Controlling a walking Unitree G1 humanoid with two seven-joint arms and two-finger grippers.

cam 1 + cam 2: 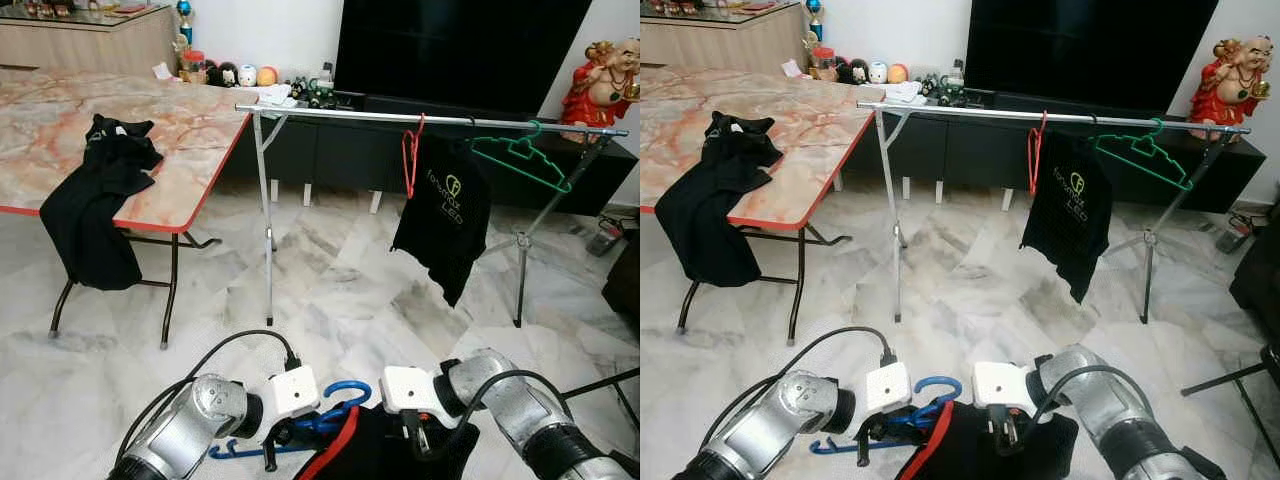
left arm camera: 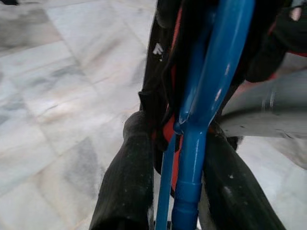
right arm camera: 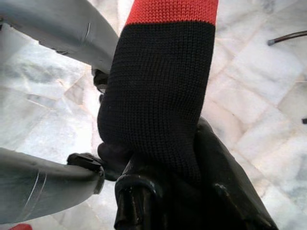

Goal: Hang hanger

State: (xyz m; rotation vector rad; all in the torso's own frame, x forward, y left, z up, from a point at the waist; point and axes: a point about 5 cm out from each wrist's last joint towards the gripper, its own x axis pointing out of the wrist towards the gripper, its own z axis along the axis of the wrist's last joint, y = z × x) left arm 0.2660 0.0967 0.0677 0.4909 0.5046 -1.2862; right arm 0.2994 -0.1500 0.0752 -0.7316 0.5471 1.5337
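Both my arms were bent inward low in front of me, wrists nearly meeting above the marble floor (image 1: 340,290). My left gripper (image 1: 283,437) was clamped on a blue hanger (image 1: 330,410), its fingers (image 2: 125,177) pressed on either side of the blue stem just below the hook. A black garment with red trim (image 1: 385,450) hung on that hanger between my wrists. My right gripper (image 1: 1005,432) was pinched shut on that garment's knitted cloth, the fingers (image 3: 136,199) buried in the black fabric.

Well ahead stood a metal clothes rail (image 1: 340,113), its bar level. Near the bar's right half hung a red hanger (image 1: 410,155), a black printed shirt (image 1: 447,215) and a green hanger (image 1: 520,155). To my left, another black garment (image 1: 95,205) drooped over the near edge of a marble-topped table (image 1: 190,125).
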